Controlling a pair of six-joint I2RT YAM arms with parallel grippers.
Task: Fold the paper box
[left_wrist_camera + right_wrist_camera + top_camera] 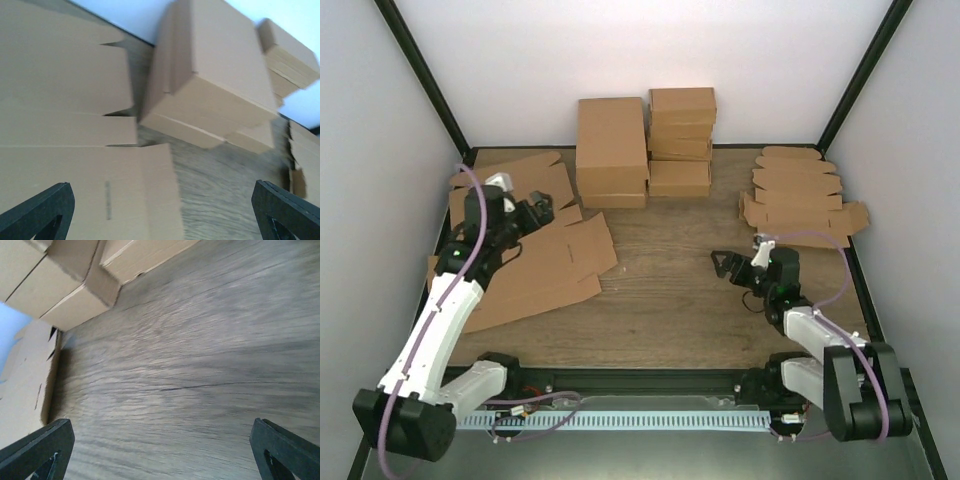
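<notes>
Both left hand (543, 210) and right hand (724, 266) gape released above wooden table (670, 295) between white walls (640, 50).

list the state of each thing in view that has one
paper box, flat and unfolded, lying at the left of the table
left end effector, open, empty, above the paper box
right end effector, open, empty, above bare table
finished boxes, closed, stacked in two piles at the back
small blanks, flat and unfolded, piled at the right
</notes>
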